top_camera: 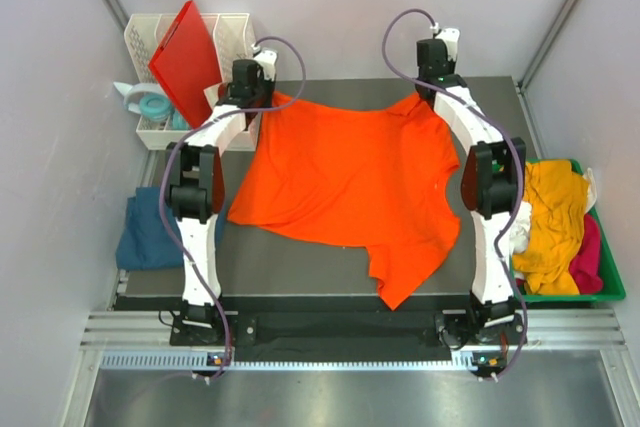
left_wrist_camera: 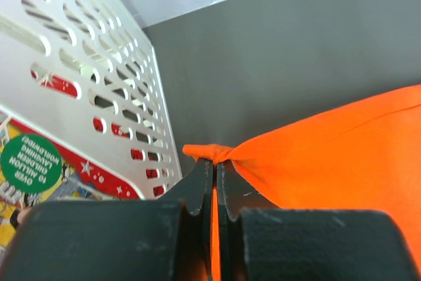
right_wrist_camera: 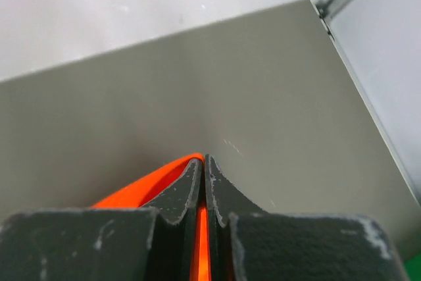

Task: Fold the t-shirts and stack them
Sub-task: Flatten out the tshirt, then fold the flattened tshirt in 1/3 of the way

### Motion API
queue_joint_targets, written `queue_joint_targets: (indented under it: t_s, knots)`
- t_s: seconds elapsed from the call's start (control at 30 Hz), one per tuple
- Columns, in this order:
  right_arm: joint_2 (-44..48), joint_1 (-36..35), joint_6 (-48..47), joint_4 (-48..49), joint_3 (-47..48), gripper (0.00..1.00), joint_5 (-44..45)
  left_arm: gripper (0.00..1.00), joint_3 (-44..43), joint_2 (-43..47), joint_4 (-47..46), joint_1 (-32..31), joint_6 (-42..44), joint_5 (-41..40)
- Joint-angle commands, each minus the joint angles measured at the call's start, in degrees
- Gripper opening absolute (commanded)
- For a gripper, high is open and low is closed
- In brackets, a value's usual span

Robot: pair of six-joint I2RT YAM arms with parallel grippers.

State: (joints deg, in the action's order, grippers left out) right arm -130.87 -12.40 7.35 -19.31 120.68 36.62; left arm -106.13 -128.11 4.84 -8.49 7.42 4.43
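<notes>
At 11 and 1 o'clock on the table (top_camera: 300,267), the orange shirt (top_camera: 345,187), spread over the centre, is held by corner pinches in the clenched left gripper (left_wrist_camera: 215,162) and right gripper (right_wrist_camera: 202,159), so either corner could be pulled free by uneven tension.

Table (top_camera: 300,267): matt dark grey, smooth.
Orange t-shirt (top_camera: 345,177), on the table: soft matt cloth, lightly creased.
Teal-blue t-shirt (top_camera: 150,237), left of the table: matt cloth, rumpled.
Mustard-yellow t-shirt (top_camera: 552,222) and pink t-shirt (top_camera: 590,262), right of the table: matt cloth, crumpled.
Green bin (top_camera: 575,297), right of the table: smooth plastic.
White basket (top_camera: 148,42), at the table's far left corner: perforated plastic with a slight sheen.
Red board (top_camera: 188,62), in that basket: stiff, glossy plastic.
Rail (top_camera: 350,332), along the table's near edge: ribbed bare metal.
Left gripper (left_wrist_camera: 215,166): matt black, plastic-looking.
Right gripper (right_wrist_camera: 204,162): matt black with pale scuffs.
</notes>
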Motion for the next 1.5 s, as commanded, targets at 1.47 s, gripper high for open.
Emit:
queue_joint_targets:
  t_s: [1.47]
  knots:
    - [47.1, -8.9, 25.0, -0.9, -59.9, 0.00, 6.0, 0.00, 11.8, 15.3, 3.2, 1.3, -1.4, -5.4]
